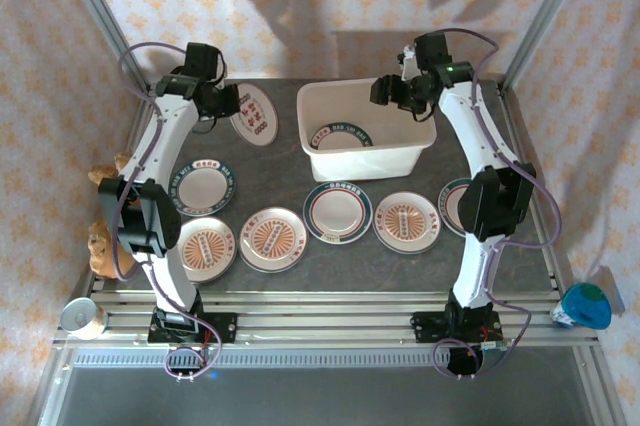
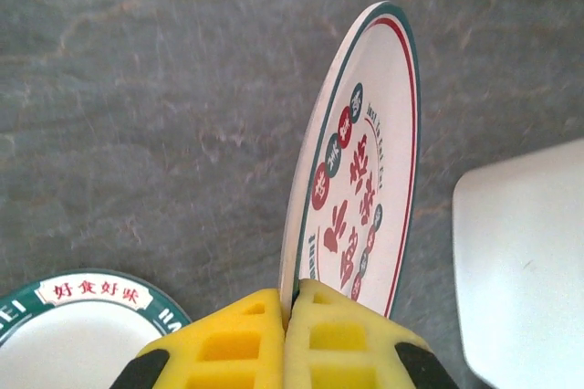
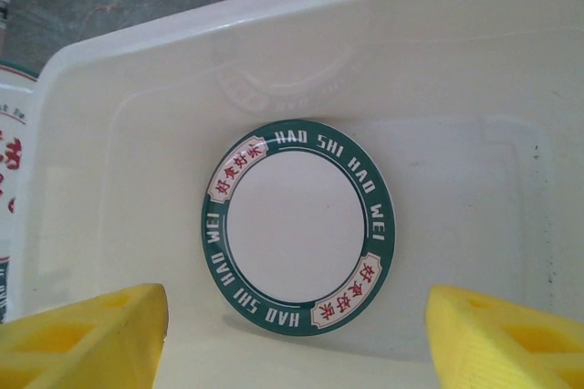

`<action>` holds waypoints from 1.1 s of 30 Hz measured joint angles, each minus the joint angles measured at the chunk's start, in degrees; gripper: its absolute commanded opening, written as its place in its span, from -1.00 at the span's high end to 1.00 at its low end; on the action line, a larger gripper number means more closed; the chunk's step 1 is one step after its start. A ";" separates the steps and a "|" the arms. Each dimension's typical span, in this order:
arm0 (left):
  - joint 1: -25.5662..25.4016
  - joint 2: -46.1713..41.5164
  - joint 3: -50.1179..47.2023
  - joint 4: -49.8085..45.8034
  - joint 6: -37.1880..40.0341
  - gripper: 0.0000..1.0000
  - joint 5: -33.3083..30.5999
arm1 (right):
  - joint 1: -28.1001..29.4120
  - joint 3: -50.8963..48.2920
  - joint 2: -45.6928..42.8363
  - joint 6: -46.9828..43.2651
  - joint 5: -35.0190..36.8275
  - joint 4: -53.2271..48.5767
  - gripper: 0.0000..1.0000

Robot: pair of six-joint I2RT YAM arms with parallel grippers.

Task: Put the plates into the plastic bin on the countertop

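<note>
**Top external view: eight plates counted, one in the bin, one in the left claw**

Top external view gives the whole count. Six plates lie flat on the countertop (image 1: pixel 280 176) in front of the plastic bin (image 1: pixel 372 160): three with orange-red centres, two with teal rims, and a sixth half hidden behind the right arm. A seventh, the teal-rimmed plate (image 1: pixel 338 136), lies inside the bin. The eighth, the held plate (image 1: pixel 253 113), stands tilted on edge just left of the bin, apart from its wall.

The left arm rises from its base, elbows out over the left side and reaches to the far left of the countertop. Its left gripper (image 1: pixel 228 106) is at the held plate's rim. The right arm reaches forward with its wrist bent down, and the right gripper (image 1: pixel 395 94) hangs over the bin's far right corner.

The left wrist view shows the grip itself. The left gripper (image 2: pixel 287 302) is clamped tight on the held plate (image 2: pixel 365 161), its yellow fingers (image 2: pixel 228 343) pinching the rim. Whether the plate's far edge touches the countertop (image 2: pixel 137 88) I cannot tell.

The right wrist view looks down into the bin (image 3: pixel 228 19). The right gripper (image 3: pixel 297 339) is spread wide and holds nothing, above the teal-rimmed plate (image 3: pixel 297 225) lying flat on the bin floor.
</note>
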 measured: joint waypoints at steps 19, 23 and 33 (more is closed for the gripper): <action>-1.38 -0.35 8.13 19.04 -16.87 1.00 16.13 | -1.77 6.25 0.39 0.70 -10.99 3.28 -0.47; -4.17 0.68 9.20 22.75 -19.28 1.00 21.51 | -1.77 4.83 -0.04 1.09 -13.75 6.56 -0.45; -9.68 4.11 9.86 24.09 -20.35 1.00 27.17 | -1.77 -2.64 -4.22 4.37 -16.48 15.08 -0.36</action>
